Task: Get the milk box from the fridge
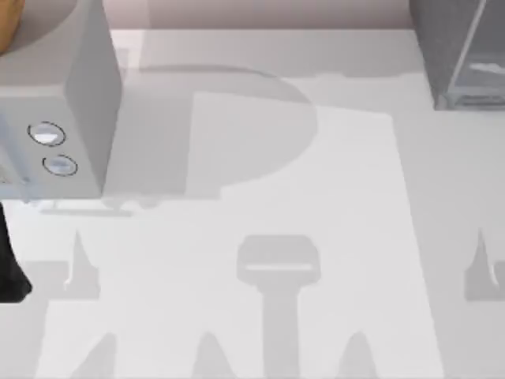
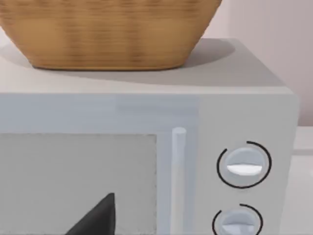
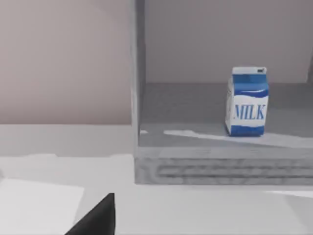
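Milk box [image 3: 247, 102] upright inside open fridge [image 3: 195, 166]

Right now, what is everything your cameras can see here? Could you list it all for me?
White table: one, pale, under everything.
Light grey box with two round dials: one, at the table's far left; dials and a vertical handle on its front, seen from the left wrist.
Woven tan basket: one, resting on top of the dialled box.
Dark grey fridge cabinet: one, at the table's far right, its inside open to the right wrist camera.
White milk box with a blue face: one, upright on the fridge floor, lettered MILK.
Left gripper: black tip, facing the dialled box.
Right gripper: black tip, short of the fridge.
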